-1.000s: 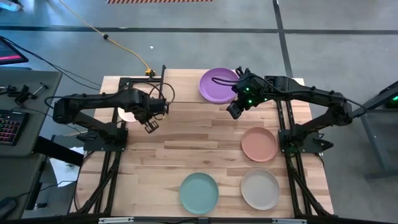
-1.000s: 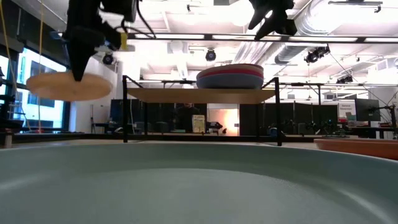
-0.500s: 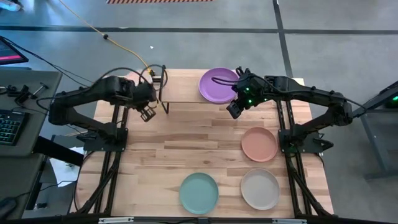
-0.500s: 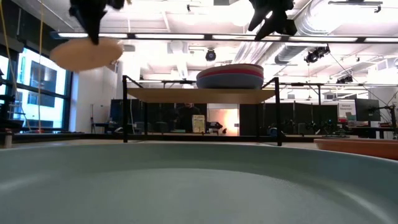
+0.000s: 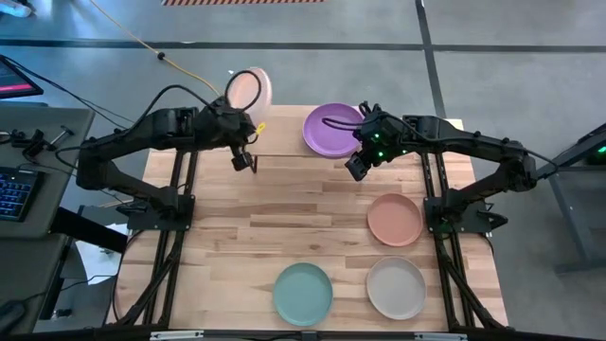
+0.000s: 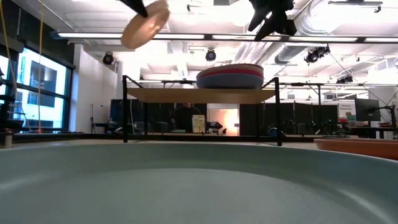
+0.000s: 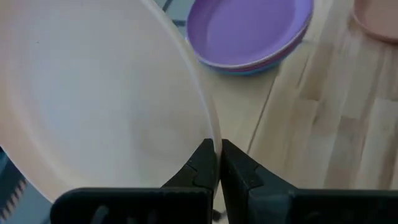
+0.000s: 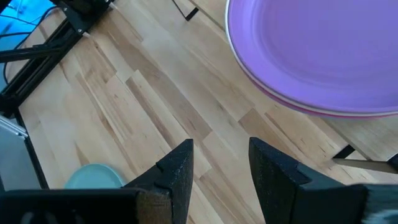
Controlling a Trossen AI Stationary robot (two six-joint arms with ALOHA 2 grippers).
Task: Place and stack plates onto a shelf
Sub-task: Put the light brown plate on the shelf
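Left gripper (image 7: 215, 163) clamps pale pink plate (image 7: 93, 99) by rim, tilted, beside the shelf (image 6: 202, 94)
Right gripper (image 8: 219, 163) open just off the shelf's purple plate (image 8: 323, 50)

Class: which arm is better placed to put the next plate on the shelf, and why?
The left: its gripper already pinches the cream plate raised beside the shelf. The right gripper hangs open and empty.

I was working in a large robotics lab: exposed silver ceiling ducts (image 6: 339, 28), long fluorescent strip lights (image 6: 186, 36), grey concrete floor (image 5: 312, 71), a backlit black keyboard (image 5: 11, 194) nearby
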